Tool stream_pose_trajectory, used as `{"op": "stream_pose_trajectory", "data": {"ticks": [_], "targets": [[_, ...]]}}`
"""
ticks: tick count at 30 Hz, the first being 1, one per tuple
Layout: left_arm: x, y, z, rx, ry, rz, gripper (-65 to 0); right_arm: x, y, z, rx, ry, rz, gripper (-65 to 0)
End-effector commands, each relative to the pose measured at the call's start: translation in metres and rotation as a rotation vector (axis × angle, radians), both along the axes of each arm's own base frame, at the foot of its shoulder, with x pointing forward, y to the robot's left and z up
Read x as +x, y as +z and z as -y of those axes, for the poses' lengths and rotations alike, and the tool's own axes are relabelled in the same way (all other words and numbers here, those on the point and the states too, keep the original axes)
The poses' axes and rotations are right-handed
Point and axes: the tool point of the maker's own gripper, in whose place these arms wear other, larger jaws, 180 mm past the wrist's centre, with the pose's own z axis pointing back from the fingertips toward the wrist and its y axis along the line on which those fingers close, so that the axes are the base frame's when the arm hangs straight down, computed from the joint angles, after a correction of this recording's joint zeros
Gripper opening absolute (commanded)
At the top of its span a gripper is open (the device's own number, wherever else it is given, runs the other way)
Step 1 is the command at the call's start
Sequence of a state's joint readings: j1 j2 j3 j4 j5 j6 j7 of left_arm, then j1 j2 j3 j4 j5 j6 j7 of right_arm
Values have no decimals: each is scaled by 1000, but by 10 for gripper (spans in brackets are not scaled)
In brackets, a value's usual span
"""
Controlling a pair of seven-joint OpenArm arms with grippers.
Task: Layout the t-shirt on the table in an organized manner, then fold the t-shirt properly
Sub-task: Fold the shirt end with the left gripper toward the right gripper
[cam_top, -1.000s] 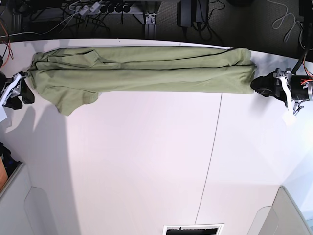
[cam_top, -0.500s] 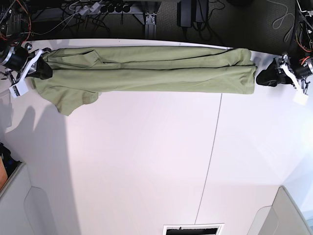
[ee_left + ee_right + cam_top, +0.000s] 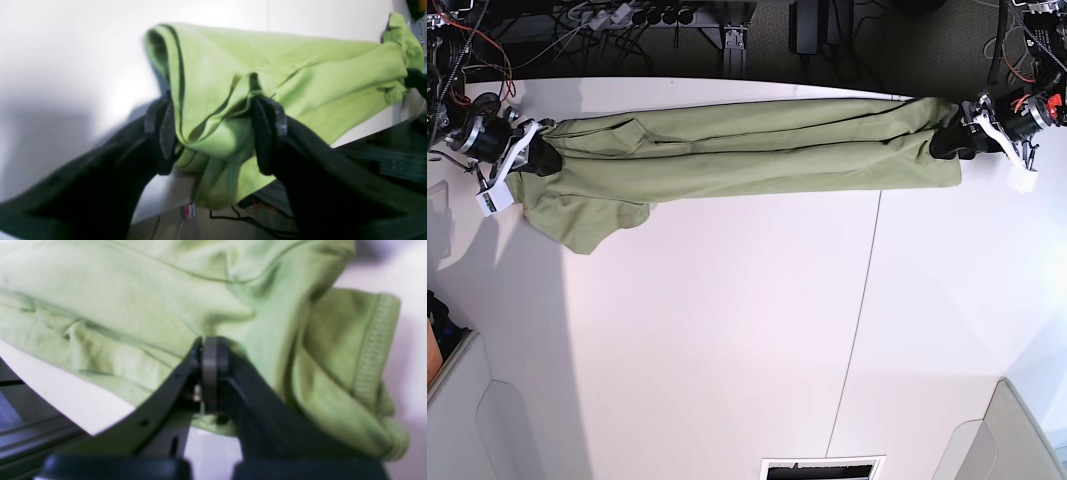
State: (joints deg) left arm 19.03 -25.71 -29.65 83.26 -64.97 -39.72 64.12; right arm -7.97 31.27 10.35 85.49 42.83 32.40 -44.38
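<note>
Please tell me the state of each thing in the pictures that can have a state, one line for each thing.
t-shirt: folded into a long band, stretched across the far side of the table, both ends at the grippers.
left gripper: jaws part open, cloth bunched between them.
right gripper: jaws shut on the t-shirt's edge.
table: white, t-shirt lying on it.

Right gripper (image 3: 210, 350) pads are lost in blurred t-shirt (image 3: 133, 306) folds, the cloth running off the frame's top.

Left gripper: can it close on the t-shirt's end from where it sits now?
Probably yes. The left gripper stands open with bunched t-shirt fabric already between its fingers, at the table edge; nothing blocks it.
</note>
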Motion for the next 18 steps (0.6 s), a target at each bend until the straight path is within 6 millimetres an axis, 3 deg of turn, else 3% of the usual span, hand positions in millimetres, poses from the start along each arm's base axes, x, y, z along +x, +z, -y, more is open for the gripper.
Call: {"op": "stream_pose_trajectory", "data": {"ticks": [1, 9, 10, 11, 13, 14, 18], "targets": [[0, 3, -2, 21, -24, 0, -269, 6, 5, 4, -20, 14, 15, -650], [-6, -18, 13, 90, -106, -44, -274, 15, 10, 0, -8, 11, 38, -650], [-7, -20, 18, 83, -120, -49, -303, 15, 10, 0, -8, 11, 39, -650], [-8, -22, 23, 78, -136, -55, -379, 15, 11, 0, -8, 11, 40, -650], [-10, -25, 30, 72, -156, -63, -612, 15, 10, 0, -8, 11, 39, -650], [-10, -25, 31, 73, -158, -62, -650, 15, 11, 0, -8, 11, 39, -650], [6, -18, 22, 116, -167, -33, -650, 16, 11, 0, -8, 10, 43, -650]]}}
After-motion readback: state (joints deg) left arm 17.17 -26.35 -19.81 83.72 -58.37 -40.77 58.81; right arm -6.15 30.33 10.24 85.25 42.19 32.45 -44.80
